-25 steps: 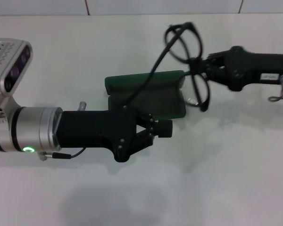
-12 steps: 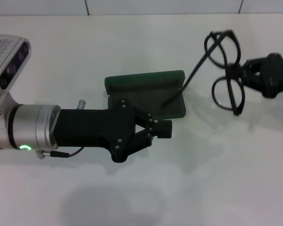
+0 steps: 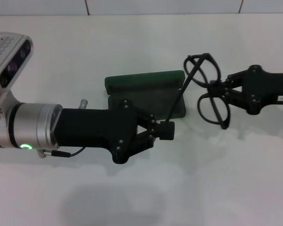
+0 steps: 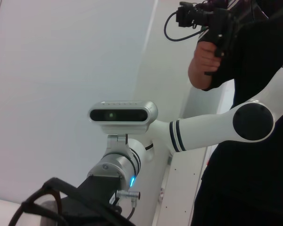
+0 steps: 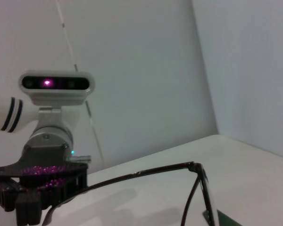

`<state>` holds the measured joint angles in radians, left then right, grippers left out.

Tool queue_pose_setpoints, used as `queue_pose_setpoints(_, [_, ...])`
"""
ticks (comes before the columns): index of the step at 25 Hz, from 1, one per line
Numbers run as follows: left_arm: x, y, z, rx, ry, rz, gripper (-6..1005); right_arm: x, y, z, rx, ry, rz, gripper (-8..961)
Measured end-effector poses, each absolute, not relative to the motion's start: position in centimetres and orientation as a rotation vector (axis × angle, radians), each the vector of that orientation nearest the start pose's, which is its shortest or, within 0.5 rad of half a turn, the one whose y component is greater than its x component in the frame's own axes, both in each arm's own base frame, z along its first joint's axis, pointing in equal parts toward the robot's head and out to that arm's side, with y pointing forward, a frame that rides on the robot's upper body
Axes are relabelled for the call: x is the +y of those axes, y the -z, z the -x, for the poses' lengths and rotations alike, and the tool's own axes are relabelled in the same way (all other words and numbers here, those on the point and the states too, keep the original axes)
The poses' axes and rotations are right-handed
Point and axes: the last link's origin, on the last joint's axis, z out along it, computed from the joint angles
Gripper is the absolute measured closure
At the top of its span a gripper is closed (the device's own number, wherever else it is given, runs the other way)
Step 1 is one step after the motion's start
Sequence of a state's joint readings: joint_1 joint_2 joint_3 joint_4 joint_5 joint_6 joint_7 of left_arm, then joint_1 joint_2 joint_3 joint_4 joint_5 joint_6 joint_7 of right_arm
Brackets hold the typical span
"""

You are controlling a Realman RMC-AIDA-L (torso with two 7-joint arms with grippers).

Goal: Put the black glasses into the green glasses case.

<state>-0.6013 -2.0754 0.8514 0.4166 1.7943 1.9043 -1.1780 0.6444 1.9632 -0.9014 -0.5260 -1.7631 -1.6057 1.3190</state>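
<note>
White desk [image 3: 132,52] carries everything. Landmark is the green glasses case [image 3: 146,89], lying open near the middle of the desk, lid part on the far side, dark lining up.

Left arm reaches in from the robot's left, just on the near side of the case. Left hand [image 3: 162,129] sits by the case's near right corner and overlaps its near edge in the head view. Its fingers are pinched together at the tip; one temple tip of the glasses ends right at them, but whether it is actually pinched there I cannot tell.

Right arm comes in from the robot's right. Right hand [image 3: 217,89] is just right of the case, closed on the bridge of the black glasses [image 3: 205,84], holding them off the desk. Frame is tilted, one lens toward the far side, the other toward the near side, both right of the case and outside it. One long temple arm slants across the case's right end down to the left hand.

Right wrist view shows the glasses [image 5: 179,174] close up, with the left hand [image 5: 35,190] beyond and a bit of the green case [image 5: 226,219].

A person in black [image 4: 254,70] stands behind the robot, holding a dark handheld device [image 4: 212,21].
</note>
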Motion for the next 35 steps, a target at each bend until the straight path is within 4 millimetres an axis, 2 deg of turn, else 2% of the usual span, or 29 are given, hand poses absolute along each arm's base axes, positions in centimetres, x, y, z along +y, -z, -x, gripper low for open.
queue_pose_setpoints(9, [28.1,2.9,20.4,-0.341,1.286,3.011,966,35.6,0.6,-19.9,0.325,-0.844,2.911,878])
queue_pose_setpoints(35, [28.3,3.0,20.0,-0.330,1.303,3.010,959,35.0,1.0,-16.7,0.240,-1.037,2.966,874])
